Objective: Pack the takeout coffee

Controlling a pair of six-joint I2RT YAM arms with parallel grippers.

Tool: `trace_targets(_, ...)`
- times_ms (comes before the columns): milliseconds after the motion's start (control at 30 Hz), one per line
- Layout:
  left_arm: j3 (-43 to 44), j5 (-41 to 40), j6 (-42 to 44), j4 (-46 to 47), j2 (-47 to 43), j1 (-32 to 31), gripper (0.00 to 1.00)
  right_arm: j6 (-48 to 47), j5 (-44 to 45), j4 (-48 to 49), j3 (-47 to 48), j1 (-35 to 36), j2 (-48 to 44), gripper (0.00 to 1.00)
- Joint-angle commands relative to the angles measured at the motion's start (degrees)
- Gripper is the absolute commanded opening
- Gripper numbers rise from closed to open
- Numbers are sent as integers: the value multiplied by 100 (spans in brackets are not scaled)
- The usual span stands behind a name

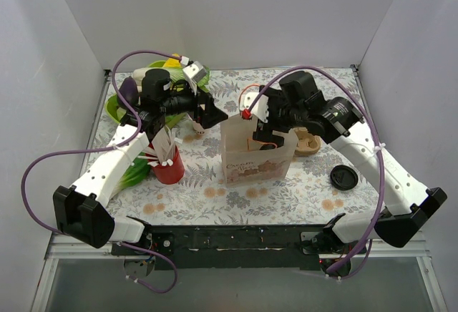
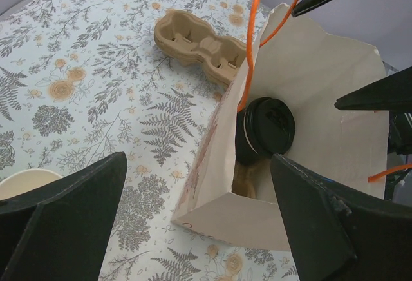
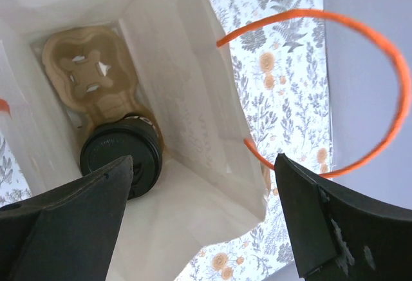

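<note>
Two of my views look down into the paper bag (image 3: 187, 100), and both show little of the takeout coffee (image 3: 121, 155) beyond its round black lid; the cup body beneath is almost wholly hidden. From the top camera the bag's inside can be seen only in part, with my right arm across its mouth.

The coffee sits in one hole of a cardboard carrier (image 3: 90, 68) lying on the bag's floor. The carrier's other hole shows its bare flaps. Orange handles (image 3: 360, 29) loop off the bag's rim.

My right gripper (image 3: 203, 162) hangs over the bag's mouth, fingers spread wide with nothing between them. My left gripper (image 2: 198, 165) sits just beside the bag's left side, likewise spread and holding nothing. Its left finger cuts off the pale round rim (image 2: 19, 181) of a white cup.

On the floral table (image 1: 236, 197), a second carrier (image 1: 308, 142) lies just right of the bag, a loose black lid (image 1: 344, 177) nearer. A red cup (image 1: 169, 167) stands to the left, holding a bunch of white sticks.
</note>
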Motion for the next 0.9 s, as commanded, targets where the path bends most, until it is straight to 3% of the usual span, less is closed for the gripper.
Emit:
trace_targets(0,224,-28,-52,81,-198,-24,95,189,51,66,425,6,-37,98)
trace_targets(533,821,-168,18,-95,-83,-24,95,479,288,303,1049,6,-2,98)
trace_targets(867,1419,-598,80,-271,57,-24,95,997,305,469,2173,6,200,98)
